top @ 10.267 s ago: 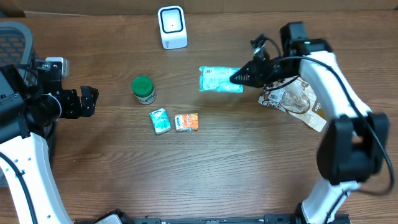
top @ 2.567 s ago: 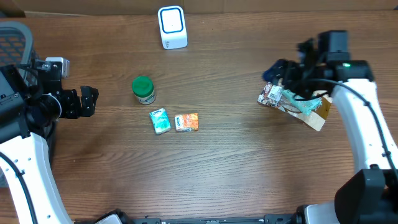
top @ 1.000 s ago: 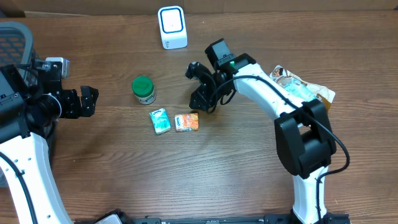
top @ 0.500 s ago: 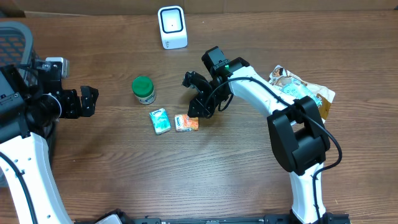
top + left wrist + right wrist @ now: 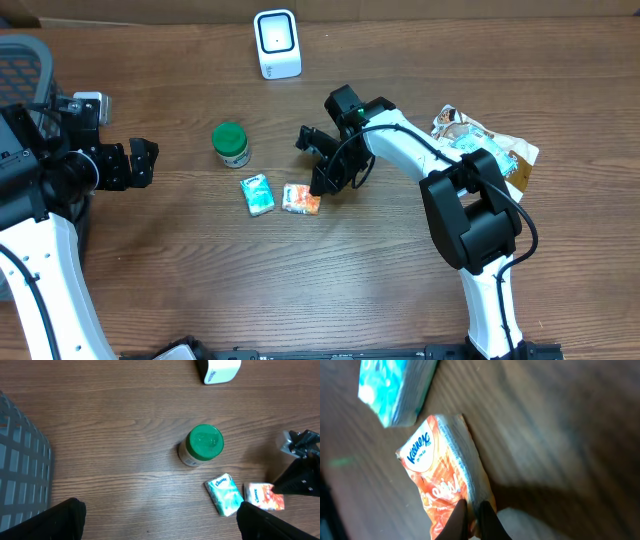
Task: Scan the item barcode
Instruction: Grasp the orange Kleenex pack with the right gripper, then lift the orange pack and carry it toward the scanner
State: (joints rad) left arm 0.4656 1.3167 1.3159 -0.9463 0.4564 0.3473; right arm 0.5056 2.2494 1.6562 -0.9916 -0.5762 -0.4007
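Our right fingers [image 5: 460,522] pinch shut on one end of the orange tissue pack [image 5: 440,485] lying on the tabletop [image 5: 400,280]; our left fingers [image 5: 50,522] stand wide open.

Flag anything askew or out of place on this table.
The orange tissue pack lies crooked beside the blue tissue pack, its end pinched by the right gripper. Crumpled bags sit heaped at the right.
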